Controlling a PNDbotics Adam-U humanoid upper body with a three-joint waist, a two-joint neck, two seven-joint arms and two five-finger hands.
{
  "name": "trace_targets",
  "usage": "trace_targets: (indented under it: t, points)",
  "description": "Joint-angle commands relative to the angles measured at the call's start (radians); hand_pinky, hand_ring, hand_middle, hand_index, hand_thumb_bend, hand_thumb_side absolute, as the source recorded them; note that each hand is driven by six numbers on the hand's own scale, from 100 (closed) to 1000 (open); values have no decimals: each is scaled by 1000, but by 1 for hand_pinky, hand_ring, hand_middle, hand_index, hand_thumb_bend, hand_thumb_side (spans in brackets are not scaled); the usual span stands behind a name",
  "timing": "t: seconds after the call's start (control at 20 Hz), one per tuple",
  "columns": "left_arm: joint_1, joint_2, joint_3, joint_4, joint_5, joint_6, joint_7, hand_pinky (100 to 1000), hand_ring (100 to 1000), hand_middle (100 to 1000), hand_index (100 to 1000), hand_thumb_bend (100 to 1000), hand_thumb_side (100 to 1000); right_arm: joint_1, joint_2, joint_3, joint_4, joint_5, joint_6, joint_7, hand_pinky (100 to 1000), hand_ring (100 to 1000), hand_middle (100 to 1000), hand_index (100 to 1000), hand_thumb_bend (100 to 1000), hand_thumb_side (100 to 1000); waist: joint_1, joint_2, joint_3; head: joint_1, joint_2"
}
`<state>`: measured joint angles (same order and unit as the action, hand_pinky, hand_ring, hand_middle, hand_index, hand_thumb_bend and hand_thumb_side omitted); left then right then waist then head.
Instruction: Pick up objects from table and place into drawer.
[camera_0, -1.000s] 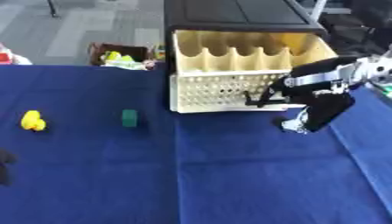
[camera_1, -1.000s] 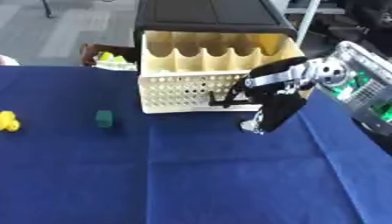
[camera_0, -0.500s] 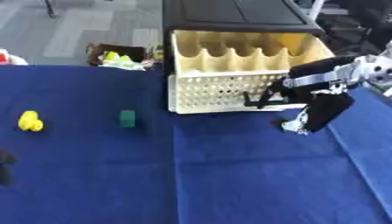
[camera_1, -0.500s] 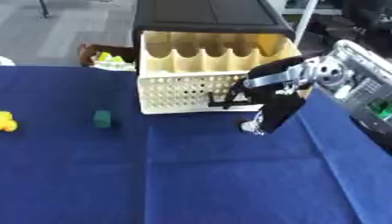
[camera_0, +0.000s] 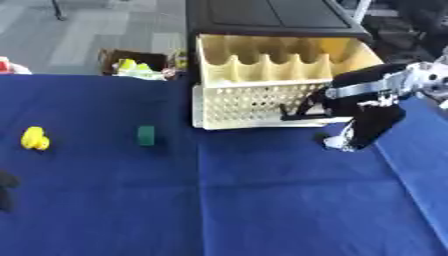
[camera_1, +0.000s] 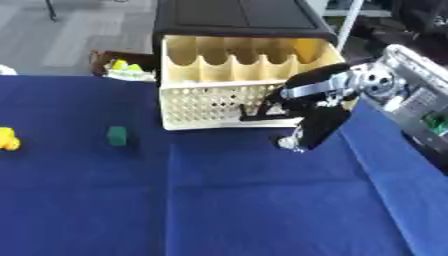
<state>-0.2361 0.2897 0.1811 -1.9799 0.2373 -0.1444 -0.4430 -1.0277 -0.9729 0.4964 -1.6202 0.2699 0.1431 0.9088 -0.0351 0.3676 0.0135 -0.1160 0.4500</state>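
Observation:
A cream drawer (camera_0: 262, 102) stands pulled out of a black cabinet (camera_0: 262, 17) at the back of the blue table (camera_0: 219, 200). My right hand (camera_0: 372, 122) hangs at the drawer's front right corner, fingers pointing down toward the cloth and open, with a pale fingertip (camera_0: 336, 143) lowest. Its thumb (camera_0: 296, 113) reaches left against the drawer's perforated front. A small green block (camera_0: 146, 135) lies left of the drawer, and a yellow object (camera_0: 34, 138) lies farther left. A dark part of my left hand (camera_0: 6, 192) shows at the lower left edge.
A box with yellow and green things (camera_0: 131, 65) sits on the floor behind the table's far left. Grey equipment with green parts (camera_1: 416, 100) is at the right edge. The drawer has scalloped dividers inside.

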Motion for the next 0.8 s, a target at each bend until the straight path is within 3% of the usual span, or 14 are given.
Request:
trace_targets:
  t: [0.05, 0.6, 0.8]
  points:
    - [-4, 20, 2, -20, -2, -2, -2, 419, 616, 536, 792, 100, 855, -5, -32, -28, -18, -15, 18, -2, 193, 100, 100, 936, 100, 439, 3, -22, -1, 3, -3]
    - [-5, 20, 1, -20, -3, 0, -4, 419, 617, 537, 791, 100, 857, 10, -48, -55, -64, -28, 31, -2, 207, 100, 100, 932, 100, 430, 2, -22, -2, 2, -5]
    - [-7, 21, 2, -20, -2, -1, -3, 419, 618, 538, 791, 100, 855, 20, -56, -90, -87, -28, 33, -2, 223, 100, 100, 927, 100, 422, 3, -21, -6, 5, -5]
